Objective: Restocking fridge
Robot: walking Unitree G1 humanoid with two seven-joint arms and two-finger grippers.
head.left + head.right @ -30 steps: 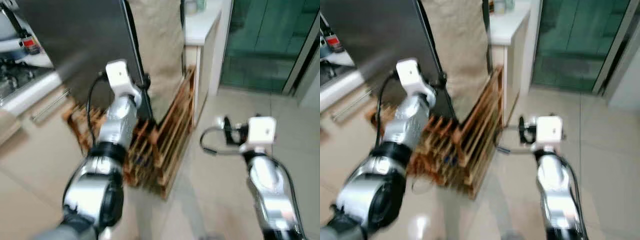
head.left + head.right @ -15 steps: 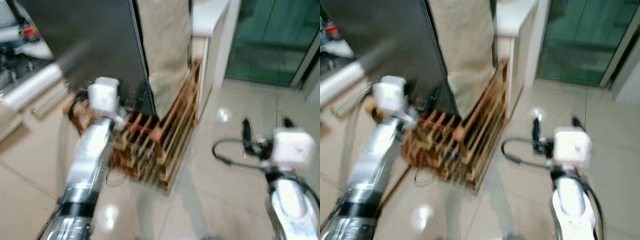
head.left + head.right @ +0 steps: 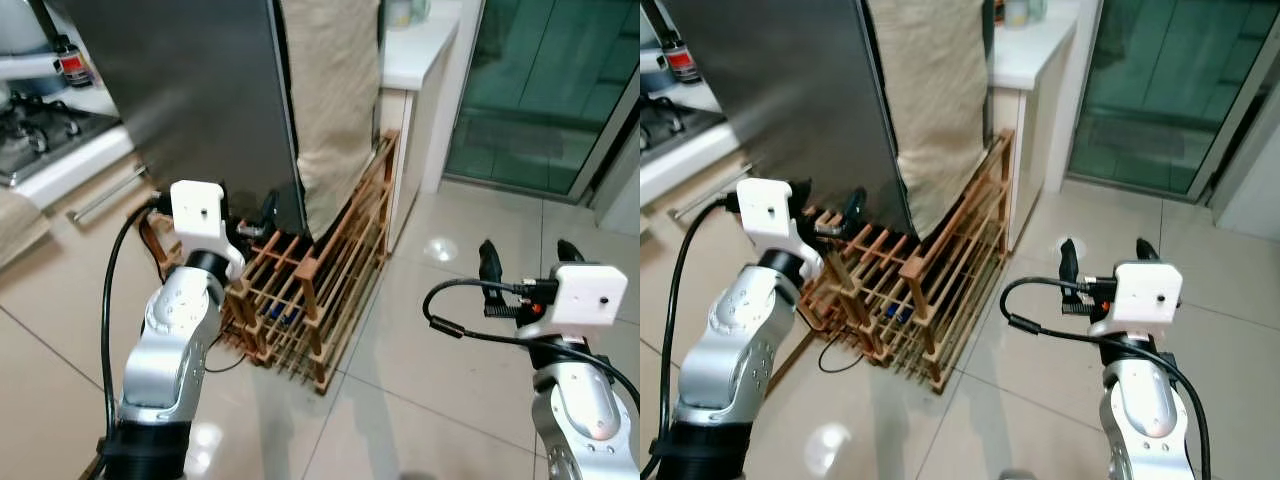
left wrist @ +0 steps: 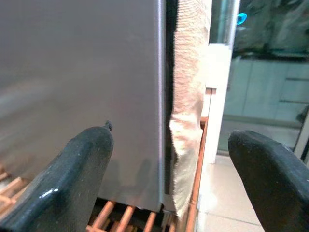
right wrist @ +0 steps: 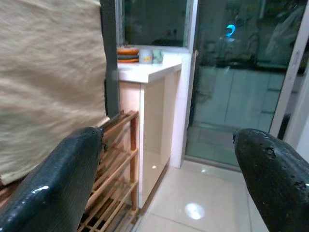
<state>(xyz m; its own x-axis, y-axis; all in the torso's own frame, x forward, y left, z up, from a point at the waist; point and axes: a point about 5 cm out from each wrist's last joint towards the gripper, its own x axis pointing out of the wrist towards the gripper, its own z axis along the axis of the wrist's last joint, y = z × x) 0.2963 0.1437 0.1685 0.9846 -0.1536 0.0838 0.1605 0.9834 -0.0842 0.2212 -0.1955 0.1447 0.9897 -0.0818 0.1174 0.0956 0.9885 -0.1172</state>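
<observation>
The fridge (image 3: 200,100) is a tall grey steel body at the upper left, and a beige cloth (image 3: 330,100) hangs down its side. It stands on a wooden slatted rack (image 3: 310,290). My left gripper (image 3: 250,218) is open and empty. It is held low in front of the fridge's bottom corner, above the rack. In the left wrist view its fingers (image 4: 82,169) frame the steel face (image 4: 77,72) and the cloth edge (image 4: 190,72). My right gripper (image 3: 527,258) is open and empty above the floor tiles, right of the rack.
A stove (image 3: 40,130) and a bottle (image 3: 72,65) are at the far left, above a cabinet with a bar handle (image 3: 100,195). A white counter (image 3: 420,50) stands behind the rack. Dark glass doors (image 3: 540,90) close off the back right. Pale floor tiles (image 3: 420,400) lie ahead.
The view has steadied after blur and shifted. My left arm has moved a little at about the same height, near the fridge's lower corner. My right arm has drifted a little to the right.
</observation>
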